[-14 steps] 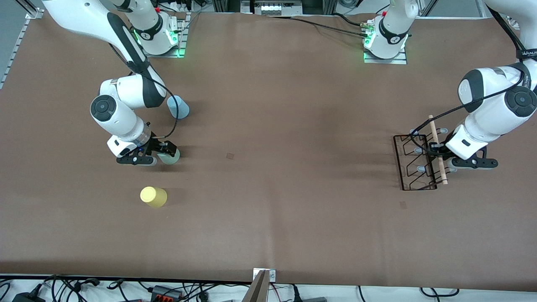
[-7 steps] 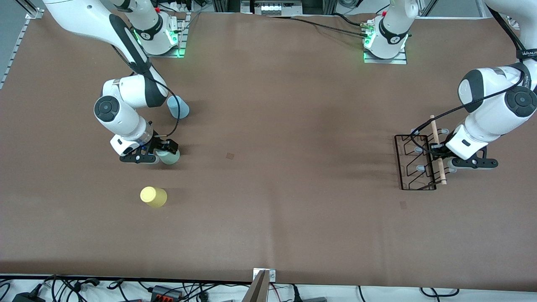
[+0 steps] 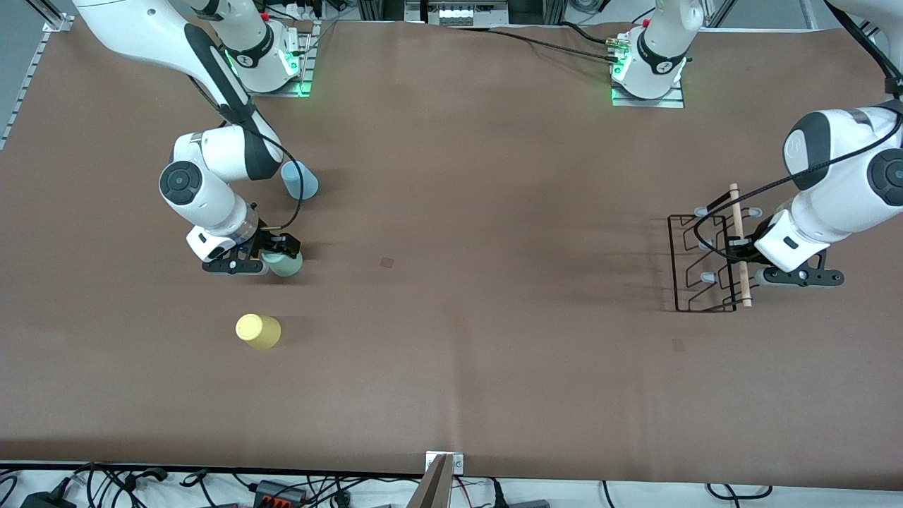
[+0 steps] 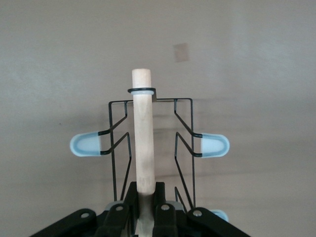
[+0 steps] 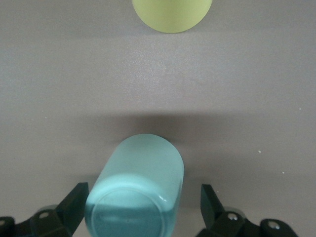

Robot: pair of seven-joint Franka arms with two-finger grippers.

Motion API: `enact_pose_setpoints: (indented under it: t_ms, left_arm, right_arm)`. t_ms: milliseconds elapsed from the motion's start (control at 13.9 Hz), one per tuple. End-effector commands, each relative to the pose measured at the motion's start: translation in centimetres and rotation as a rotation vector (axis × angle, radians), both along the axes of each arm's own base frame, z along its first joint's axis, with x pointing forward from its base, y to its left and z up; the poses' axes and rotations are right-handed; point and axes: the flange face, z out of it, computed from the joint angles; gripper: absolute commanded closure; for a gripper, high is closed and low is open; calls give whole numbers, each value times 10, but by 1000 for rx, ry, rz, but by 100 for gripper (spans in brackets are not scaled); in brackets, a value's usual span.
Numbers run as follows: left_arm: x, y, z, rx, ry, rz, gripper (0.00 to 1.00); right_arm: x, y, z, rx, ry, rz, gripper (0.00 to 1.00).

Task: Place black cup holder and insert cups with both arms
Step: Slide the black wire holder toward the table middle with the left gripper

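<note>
Since a second ago the left gripper [image 3: 742, 262], clamped on the small black wire cup holder's [image 3: 695, 264] wooden rod, has raised it at its table end; the right gripper [image 3: 271, 259] straddles the grey-green plastic cup [image 3: 286, 264], fingers apart, risking nudging it over.

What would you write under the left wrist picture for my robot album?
Left gripper shut on the black cup holder's wooden handle, pale pegs sticking out each side.
</note>
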Motion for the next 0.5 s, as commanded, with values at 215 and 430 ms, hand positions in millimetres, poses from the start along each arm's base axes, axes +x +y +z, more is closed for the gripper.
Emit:
enact_pose_setpoints:
  t_ms: [215,430]
  left_arm:
    - [0,-117,47,11,65,26,99]
    - [-7,-197,57,0,34,73,99]
  right_arm:
    - [-6,3,4,5,-11,-9,71]
    - [-5,3,5,5,-11,-4,92]
